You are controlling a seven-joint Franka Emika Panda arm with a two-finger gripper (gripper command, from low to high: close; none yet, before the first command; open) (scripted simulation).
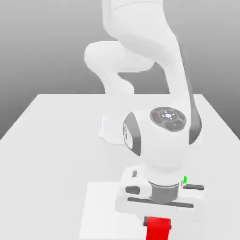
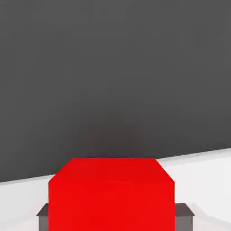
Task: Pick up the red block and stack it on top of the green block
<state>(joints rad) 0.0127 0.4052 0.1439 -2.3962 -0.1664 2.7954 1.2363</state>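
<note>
**Gripper clamped on the red block at the table's near edge**

Nearest the exterior camera, the gripper [image 1: 157, 227] points down at the bottom of the frame with its fingers closed on the red block [image 1: 157, 229]. In the hand view the two dark finger pads [image 2: 43, 215] press against opposite sides of the red block [image 2: 111, 194], one pad showing at each lower corner of the cube, with no gap between pad and cube face. The block sits squarely between them, not tilted.

The red block is a plain, bright red cube with a matte, unmarked surface. From the hand camera its top face and one side face show, the edges straight and the corners sharp. In the exterior view just its upper part shows below the hand, the rest cut off by the frame's bottom edge.

Just behind the gripper rises the white hand body [image 1: 161, 199], with a bit of the green block showing past it toward the exterior view's right. The hand and the bulky white wrist [image 1: 161, 136] above it stand in front of much of the near table.

The white table [image 1: 51, 140] spreads out beneath, with a slightly brighter rectangular patch [image 1: 101, 206] under the hand. Farther back the arm's white links [image 1: 140, 42] climb and curve toward the base at the table's far side, against a plain grey backdrop [image 1: 42, 42]. In the hand view the table [image 2: 203, 171] ends at a dark grey background.
</note>
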